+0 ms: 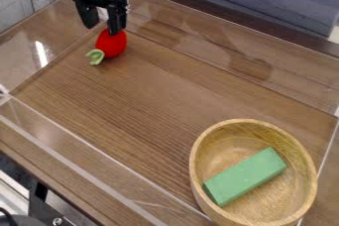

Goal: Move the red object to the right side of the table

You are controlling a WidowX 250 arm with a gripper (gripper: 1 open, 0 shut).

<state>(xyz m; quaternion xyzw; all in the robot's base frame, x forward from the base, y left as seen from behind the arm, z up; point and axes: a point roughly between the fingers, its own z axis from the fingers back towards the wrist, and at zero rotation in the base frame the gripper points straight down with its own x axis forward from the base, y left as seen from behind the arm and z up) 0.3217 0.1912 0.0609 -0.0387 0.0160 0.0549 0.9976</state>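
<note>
— Black two-fingered gripper [101,16] hangs pointing down at the far left of the brown wood-grain table [172,101], jaws spread, holding nothing.

— And the small red strawberry-like toy [111,44]?

— Just below the fingertips, on the tabletop. A green rectangular block [245,176] lies in a round wooden bowl [207,157], near right.

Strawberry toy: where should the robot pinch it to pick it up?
Probably across the round red body of the strawberry, coming straight down from above. It lies on its side with the leafy end pointing left, and the open gripper hangs just above it.
</note>
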